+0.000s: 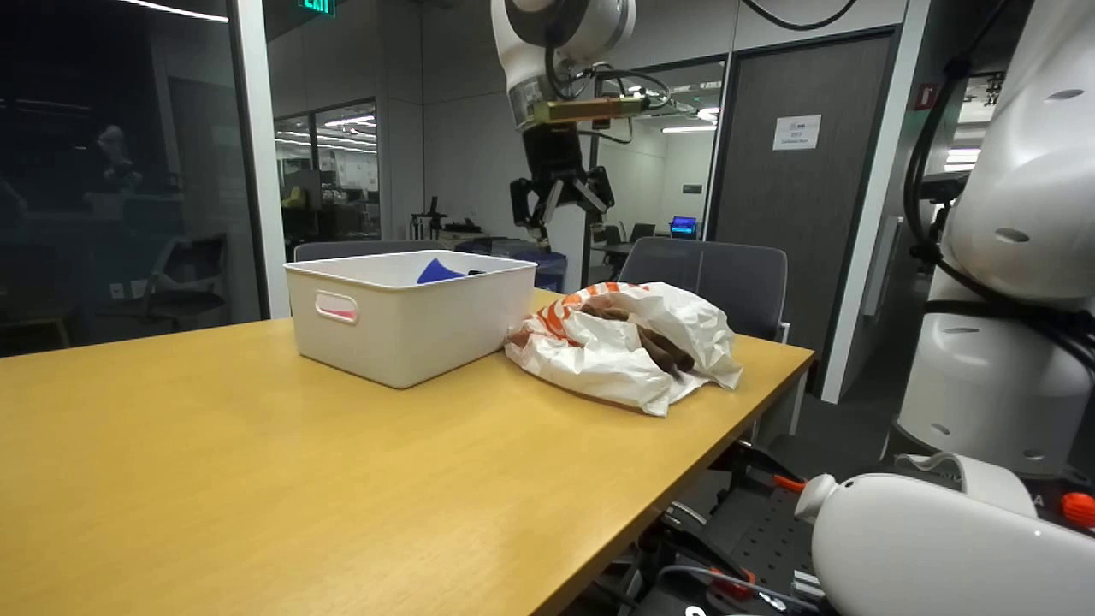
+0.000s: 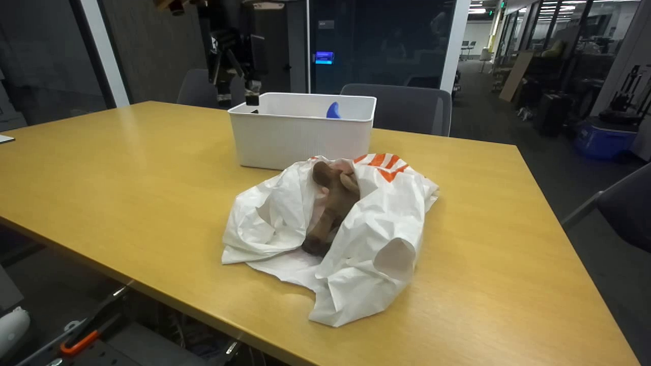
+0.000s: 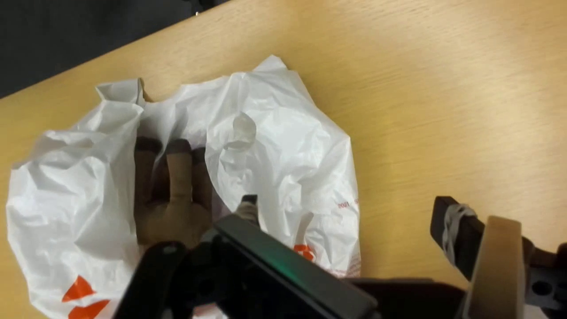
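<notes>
White plastic bag (image 2: 366, 234), w/ orange print, lay crumpled on the table (image 1: 257, 470), its mouth gaping around a brown toy (image 2: 339, 201), just beside a white bin (image 1: 466, 321); whether bag & bin touched, I couldn't tell. My gripper (image 1: 567, 228) hung well above, fingers (image 3: 467, 250) spread wide, nothing btwn them. In the wrist view one finger overlapped the bag's film & the other the tabletop next to it, w/ the toy off to the left of the gap. A blue item (image 1: 438, 272) showed inside the bin.

IMO a clean grip called for a sideways shift first, so that the gap sat centred over the part to be pinched, then a slow vert. descent. The film looked thin & prob. slippery: a single layer could slip, so a gathered fold seemed the better hold. For the toy, I reckoned a limb was best taken across its width, w/ loose film kept clear of both tips. A fast drop risked bunching film under my fingers or, w/ one tip past the bag's edge, jabbing the tabletop; the bin wall close to the bag called for room too.
</notes>
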Motion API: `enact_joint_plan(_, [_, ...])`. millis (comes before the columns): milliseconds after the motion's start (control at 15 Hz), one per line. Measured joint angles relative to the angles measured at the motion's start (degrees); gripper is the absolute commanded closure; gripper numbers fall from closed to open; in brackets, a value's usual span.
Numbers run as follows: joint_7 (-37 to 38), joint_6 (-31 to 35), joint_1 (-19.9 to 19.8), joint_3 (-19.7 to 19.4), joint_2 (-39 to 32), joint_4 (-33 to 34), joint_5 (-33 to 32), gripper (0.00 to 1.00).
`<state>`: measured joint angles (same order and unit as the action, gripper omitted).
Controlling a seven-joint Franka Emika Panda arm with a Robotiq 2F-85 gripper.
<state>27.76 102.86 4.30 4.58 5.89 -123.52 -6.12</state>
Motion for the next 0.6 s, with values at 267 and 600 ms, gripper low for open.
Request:
enact_joint_plan(267, [0.0,4.8,-2.7,-2.3,-1.3,-5.0,0.3,0.00])
enact_joint_plan(600, [-0.1,16.1,-5.2,-4.7,-5.7,-8.1,0.1,0.00])
